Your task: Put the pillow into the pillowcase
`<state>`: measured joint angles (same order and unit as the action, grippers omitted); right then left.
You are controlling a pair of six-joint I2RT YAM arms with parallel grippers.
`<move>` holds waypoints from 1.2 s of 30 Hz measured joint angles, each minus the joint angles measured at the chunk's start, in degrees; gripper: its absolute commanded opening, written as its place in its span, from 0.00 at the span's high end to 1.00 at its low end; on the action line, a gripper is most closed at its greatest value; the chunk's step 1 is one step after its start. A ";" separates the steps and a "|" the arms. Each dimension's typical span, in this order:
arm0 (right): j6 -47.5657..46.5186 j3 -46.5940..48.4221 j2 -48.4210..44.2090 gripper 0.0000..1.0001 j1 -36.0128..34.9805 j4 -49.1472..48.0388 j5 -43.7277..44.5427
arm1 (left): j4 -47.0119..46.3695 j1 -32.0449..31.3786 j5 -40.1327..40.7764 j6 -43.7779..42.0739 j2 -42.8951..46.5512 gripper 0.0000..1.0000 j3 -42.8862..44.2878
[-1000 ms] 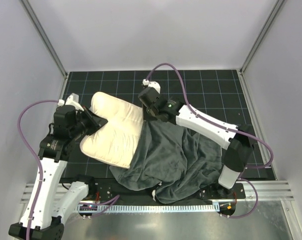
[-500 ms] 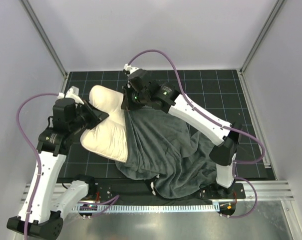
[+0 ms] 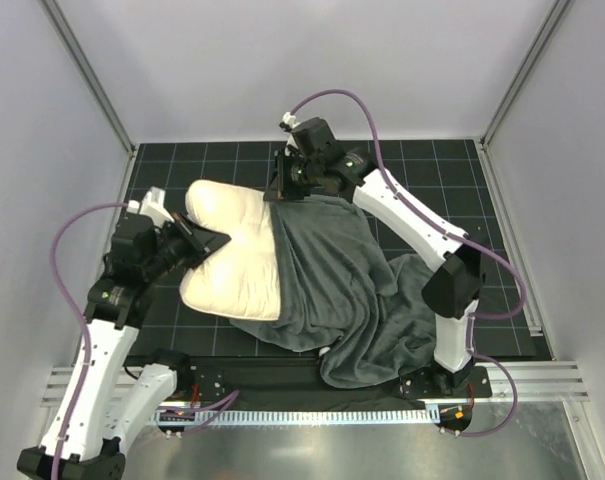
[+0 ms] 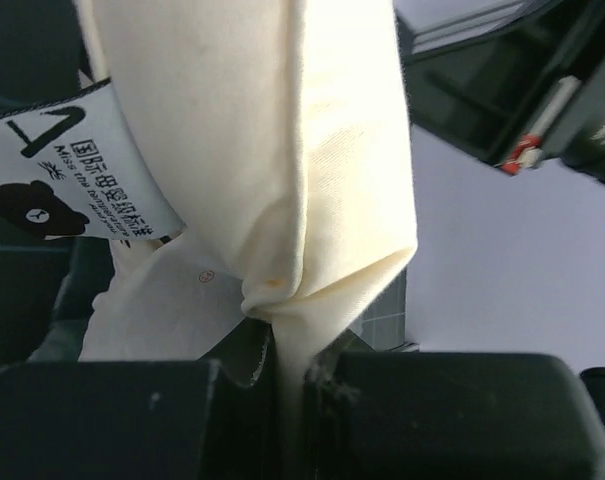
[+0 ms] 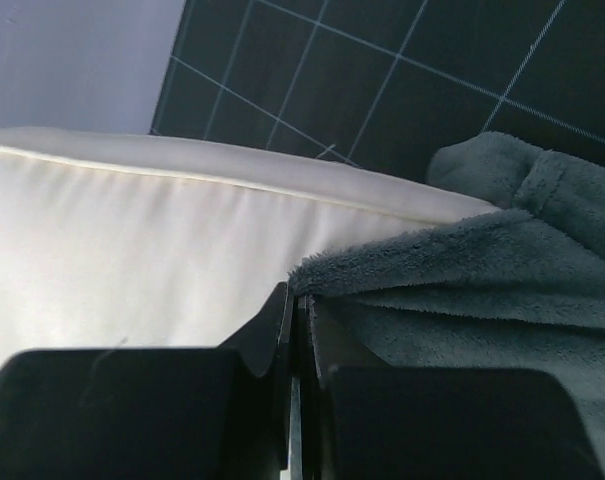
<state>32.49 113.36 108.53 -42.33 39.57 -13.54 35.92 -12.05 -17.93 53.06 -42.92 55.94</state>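
Left hand point(image 3: 206, 243) clamped tight on pillow point(image 3: 237, 262) left edge. Right hand point(image 3: 284, 188) pinched shut on pillowcase point(image 3: 332, 285) rim, far side. Pillowcase covers pillow's right part.

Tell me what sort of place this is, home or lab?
Looks like a lab robot cell, not a home: bare white enclosure walls with metal corner posts, a black gridded mat, and an aluminium mounting rail at the near edge.

Both arms reach inward, jaws closed.
Left gripper point(image 3: 212, 241) pinches the pillow point(image 3: 240, 262) near the table's point(image 3: 432, 170) left edge; right gripper point(image 3: 281, 190), stretched far, pinches the pillowcase point(image 3: 332, 270).
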 measured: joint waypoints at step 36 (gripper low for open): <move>-14.58 -28.52 -26.18 0.01 -9.31 0.81 5.01 | -6.16 -16.37 9.31 -0.83 -6.88 0.97 -10.14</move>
<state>17.91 84.84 82.35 -51.64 40.38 -8.54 29.76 -28.42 -8.62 52.23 -49.80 45.80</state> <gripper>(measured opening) 0.992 0.081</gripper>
